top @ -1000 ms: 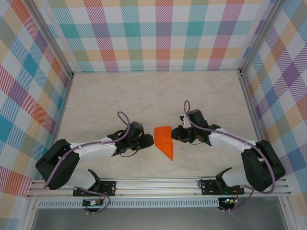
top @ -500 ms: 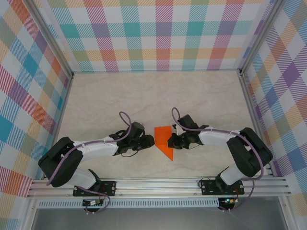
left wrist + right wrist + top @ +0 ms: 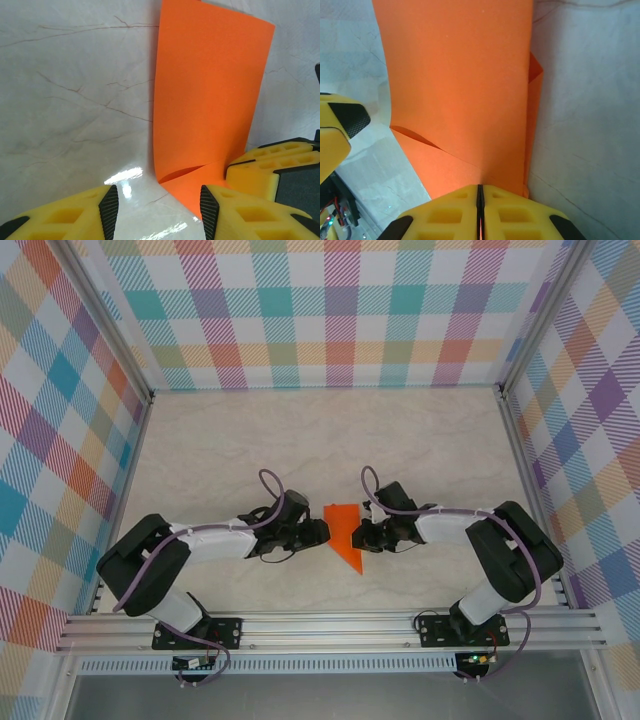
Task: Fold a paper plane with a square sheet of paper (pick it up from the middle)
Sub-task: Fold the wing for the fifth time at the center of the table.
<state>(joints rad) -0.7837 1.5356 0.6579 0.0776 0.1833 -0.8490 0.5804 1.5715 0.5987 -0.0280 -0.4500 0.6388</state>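
The orange square sheet of paper (image 3: 342, 525) lies on the table folded into a narrow strip with a point toward the near edge. In the left wrist view a lower flap of the paper (image 3: 210, 90) curls up slightly off the layer beneath. My right gripper (image 3: 360, 536) is shut, and its fingertips (image 3: 480, 192) rest on the right side of the paper (image 3: 455, 75). My left gripper (image 3: 322, 532) stands open at the paper's left edge. Its jaws (image 3: 159, 212) hold only bare table, with the right finger close to the flap.
The marble-patterned tabletop (image 3: 250, 440) stretches free behind and beside the paper. Plaid walls (image 3: 330, 310) close the back and both sides. An aluminium rail (image 3: 330, 625) with both arm bases runs along the near edge.
The right gripper came down onto the paper's right side and stayed there. The left gripper crept right, up to the paper's left edge. The paper kept its place.
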